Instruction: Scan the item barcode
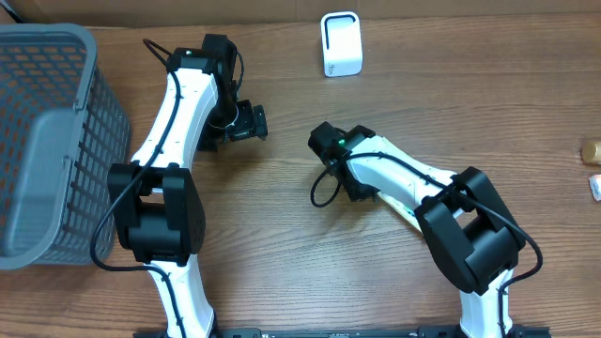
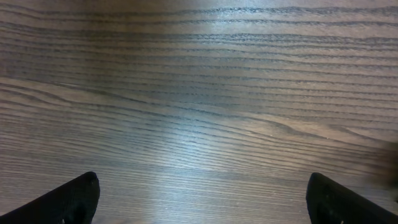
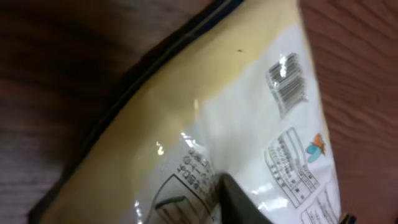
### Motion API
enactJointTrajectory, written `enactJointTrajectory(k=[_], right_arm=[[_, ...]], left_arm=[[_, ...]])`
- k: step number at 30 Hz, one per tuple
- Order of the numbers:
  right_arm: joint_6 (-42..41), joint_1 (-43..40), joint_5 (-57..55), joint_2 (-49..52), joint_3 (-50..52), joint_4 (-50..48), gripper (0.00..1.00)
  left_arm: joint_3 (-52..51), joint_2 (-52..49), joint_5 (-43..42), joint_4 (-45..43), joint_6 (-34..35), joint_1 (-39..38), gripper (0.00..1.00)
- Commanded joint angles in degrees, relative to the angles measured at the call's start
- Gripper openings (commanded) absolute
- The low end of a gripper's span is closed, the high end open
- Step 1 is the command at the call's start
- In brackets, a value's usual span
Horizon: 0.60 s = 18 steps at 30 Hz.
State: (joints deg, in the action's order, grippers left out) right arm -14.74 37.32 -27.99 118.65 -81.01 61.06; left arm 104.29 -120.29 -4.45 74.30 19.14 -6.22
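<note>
The right end effector looks pinched shut on the yellow and white packet, near the middle of the table. The packet's barcode is showing. I think this grip is for carrying it to the white scanner. The left end effector hangs wide open and holds nothing.

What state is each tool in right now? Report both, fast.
Left tool: open, nothing between its fingers, over the table.
Right tool: right against the yellow-and-white packet; it is clamping down on it.
</note>
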Motion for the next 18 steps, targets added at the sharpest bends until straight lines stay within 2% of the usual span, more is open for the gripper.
enactJointTrajectory(k=[1, 8, 12, 18], right_arm=[[-0.3, -1.7, 2.4, 1.4, 0.1, -1.5, 0.04], [-2.4, -2.8, 10.6, 1.1, -4.0, -0.8, 0.04], [-3.1, -3.5, 17.0, -0.5, -14.0, 4.3, 0.04], [0.2, -6.3, 35.8, -3.5, -30.5, 13.1, 0.04]], left_arm=[[0.7, -0.3, 0.0, 0.0, -0.7, 0.7, 0.97], [0.7, -0.3, 0.0, 0.0, -0.7, 0.7, 0.98], [0.7, -0.3, 0.0, 0.0, -0.7, 0.7, 0.97], [0.7, -0.3, 0.0, 0.0, -0.7, 0.7, 0.98]])
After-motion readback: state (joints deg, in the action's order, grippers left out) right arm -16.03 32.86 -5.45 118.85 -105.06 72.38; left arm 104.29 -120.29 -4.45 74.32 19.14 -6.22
